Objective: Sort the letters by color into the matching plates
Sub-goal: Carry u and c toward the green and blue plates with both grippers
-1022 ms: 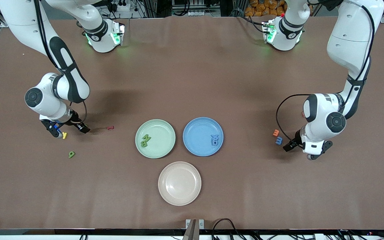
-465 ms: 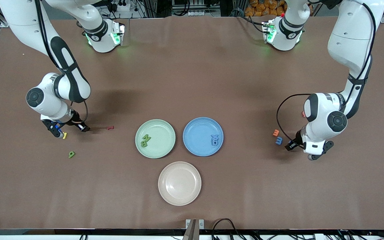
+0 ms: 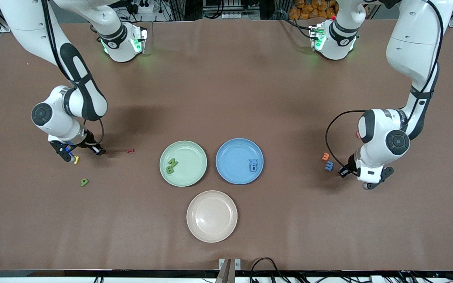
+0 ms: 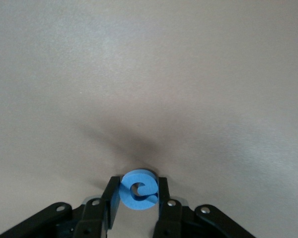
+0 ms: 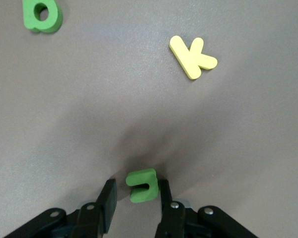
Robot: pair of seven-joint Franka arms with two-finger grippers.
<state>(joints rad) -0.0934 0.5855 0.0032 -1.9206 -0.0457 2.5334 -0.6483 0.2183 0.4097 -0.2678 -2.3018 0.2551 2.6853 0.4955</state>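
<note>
The blue letter (image 4: 139, 191), round with a hole, is pinched between both fingers of my left gripper (image 4: 138, 182), low over the table at the left arm's end (image 3: 368, 184). My right gripper (image 5: 136, 186) is down at the right arm's end (image 3: 68, 156), its jaws narrow around a green letter (image 5: 143, 186). One finger touches that letter and a gap shows at the other. The green plate (image 3: 192, 156) holds green letters (image 3: 171, 166). The blue plate (image 3: 231, 156) holds blue letters (image 3: 253, 165).
A yellow letter (image 3: 76, 159) and a green 9 (image 3: 84, 182) lie by the right gripper, a red letter (image 3: 131, 150) toward the plates. An orange 3 (image 3: 325, 157) and a blue 3 (image 3: 329, 166) lie by the left gripper. A cream plate (image 3: 212, 216) sits nearer the front camera.
Both grippers have drawn their fingers in. The left one has closed onto the blue letter. Both arms have barely shifted.
</note>
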